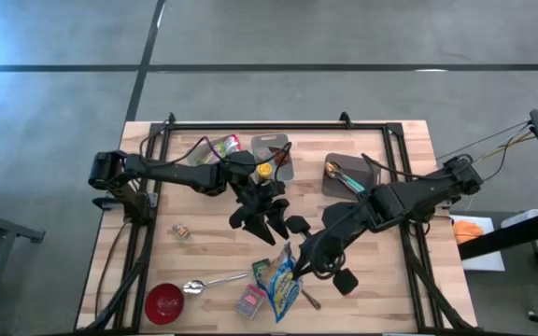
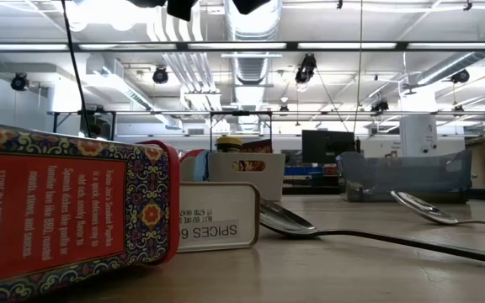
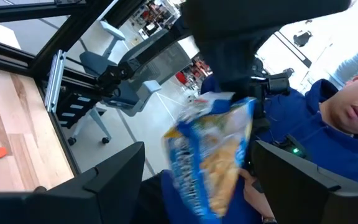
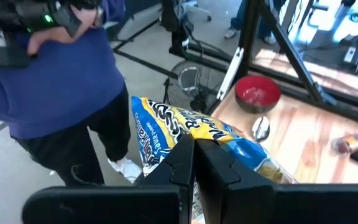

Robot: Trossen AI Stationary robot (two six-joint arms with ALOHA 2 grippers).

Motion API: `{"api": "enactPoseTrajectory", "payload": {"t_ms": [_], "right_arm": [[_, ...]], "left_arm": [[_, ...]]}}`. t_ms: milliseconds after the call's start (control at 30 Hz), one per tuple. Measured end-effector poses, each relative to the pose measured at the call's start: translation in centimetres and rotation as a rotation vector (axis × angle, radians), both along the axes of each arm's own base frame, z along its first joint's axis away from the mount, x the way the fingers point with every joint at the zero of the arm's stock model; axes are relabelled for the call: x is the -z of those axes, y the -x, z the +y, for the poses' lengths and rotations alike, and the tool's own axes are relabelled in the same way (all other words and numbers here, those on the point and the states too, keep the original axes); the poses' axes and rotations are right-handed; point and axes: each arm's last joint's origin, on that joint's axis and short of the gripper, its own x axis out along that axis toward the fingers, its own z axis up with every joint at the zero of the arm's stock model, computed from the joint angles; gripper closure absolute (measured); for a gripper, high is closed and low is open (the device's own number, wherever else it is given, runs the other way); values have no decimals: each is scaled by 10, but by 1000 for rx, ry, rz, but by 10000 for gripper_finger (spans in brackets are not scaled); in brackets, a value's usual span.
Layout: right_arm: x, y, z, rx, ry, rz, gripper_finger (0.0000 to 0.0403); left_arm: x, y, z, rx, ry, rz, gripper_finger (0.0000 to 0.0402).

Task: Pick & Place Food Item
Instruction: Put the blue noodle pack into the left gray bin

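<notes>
The right gripper (image 1: 299,266) is pinching the blue-and-yellow chip bag (image 4: 185,134) aloft near the red bowl (image 1: 165,301). The left gripper (image 1: 271,224) is facing it, jaws spread. Probably a handover: next, the left must close squarely on the bag.

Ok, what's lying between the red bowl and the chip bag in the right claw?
A metal spoon, seen in the high view. Its bowl end sits beside the red bowl and its handle points toward the chip bag that the right claw holds.

Flat tin (image 2: 217,217) end label reads "SPICES 6". Red patterned tin (image 2: 66,210): "STORE IN A COOL, DRY PLACE". Snack bag print unreadable.
</notes>
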Motion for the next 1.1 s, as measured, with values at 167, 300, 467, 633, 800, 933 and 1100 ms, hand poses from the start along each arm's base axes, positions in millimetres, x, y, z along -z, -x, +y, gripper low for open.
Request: {"api": "enactPoseTrajectory", "payload": {"t_ms": [167, 300, 467, 633, 800, 933, 1100], "right_arm": [[-10, 1, -1, -6, -3, -38, 395], [-11, 1, -2, -20, 27, -64, 395], [-6, -7, -9, -16, 28, -52, 395], [-4, -10, -13, -26, 17, -41, 395], [-4, -11, -14, -26, 17, -36, 395], [-3, -11, -13, -26, 18, -35, 395], [-2, -12, -13, -25, 20, -31, 395]], "left_arm": [[0, 0, 0, -3, 0, 0, 100], [-4, -1, -1, 1, 0, -14, 100], [-11, 0, -11, 55, -1, -66, 100], [-16, 1, -18, 96, -3, -129, 100], [-19, 2, -19, 93, -3, -163, 105], [-21, 1, -19, 65, -2, -187, 139], [-21, 1, -19, 56, -2, -188, 216]]}}
